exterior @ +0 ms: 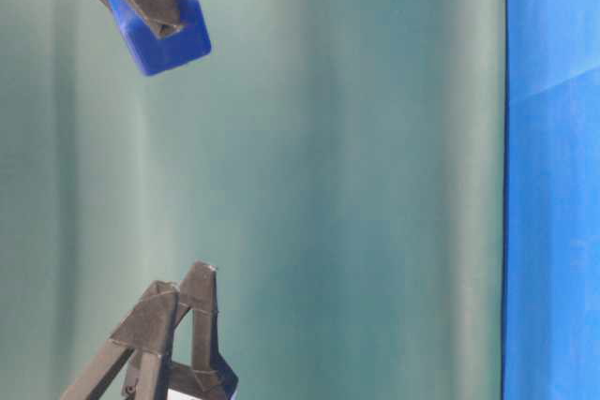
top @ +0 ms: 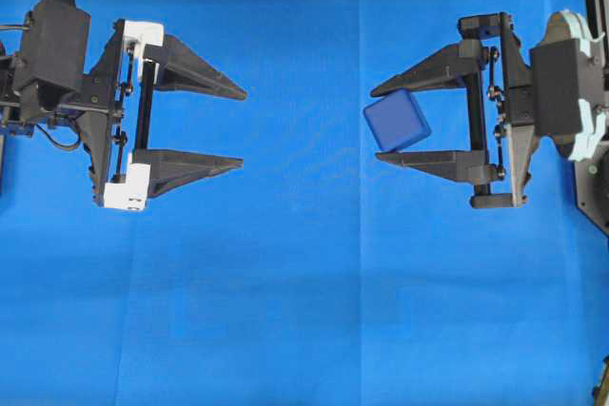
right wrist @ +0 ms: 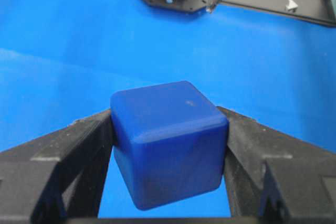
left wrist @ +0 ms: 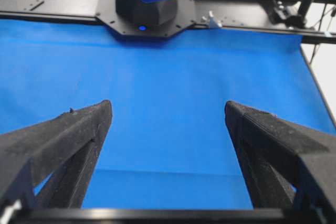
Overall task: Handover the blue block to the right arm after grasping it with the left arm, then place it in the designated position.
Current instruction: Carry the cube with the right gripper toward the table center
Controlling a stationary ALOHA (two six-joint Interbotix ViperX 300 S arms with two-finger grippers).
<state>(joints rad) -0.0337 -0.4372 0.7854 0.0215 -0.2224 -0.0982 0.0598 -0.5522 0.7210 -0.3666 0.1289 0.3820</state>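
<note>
Handover looks done — right gripper [top: 379, 115] is clamped on the blue block [top: 397, 121], held near the fingertips and tilted, up off the blue cloth [top: 304, 311]. Left gripper [top: 243, 128] is spread wide, empty, well apart. Risk: tip-only pinch on 2 faces — block could twist or slip out during placement.

Creased blue cloth [top: 304, 311] over tabletop, dull green backdrop [exterior: 356, 185], black frame rail [left wrist: 52, 3]
</note>
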